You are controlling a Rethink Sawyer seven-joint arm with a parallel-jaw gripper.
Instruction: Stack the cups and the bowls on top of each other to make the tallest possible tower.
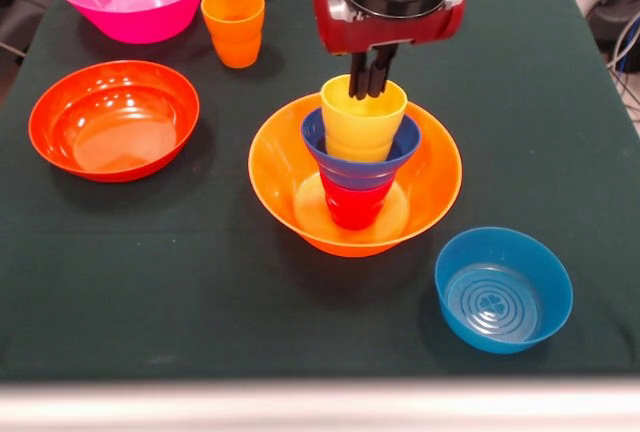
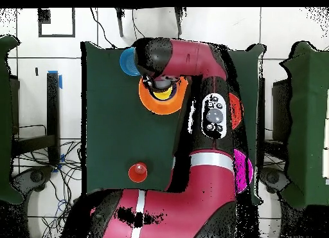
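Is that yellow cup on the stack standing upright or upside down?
Upright: the yellow cup has its open mouth up, and the claw reaches into it.

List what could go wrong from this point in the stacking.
The tool reaches inside the yellow cup topping the tower; withdrawing could drag the cup off. The stack narrows to a red cup in the big orange bowl, so a sideways nudge might topple it.
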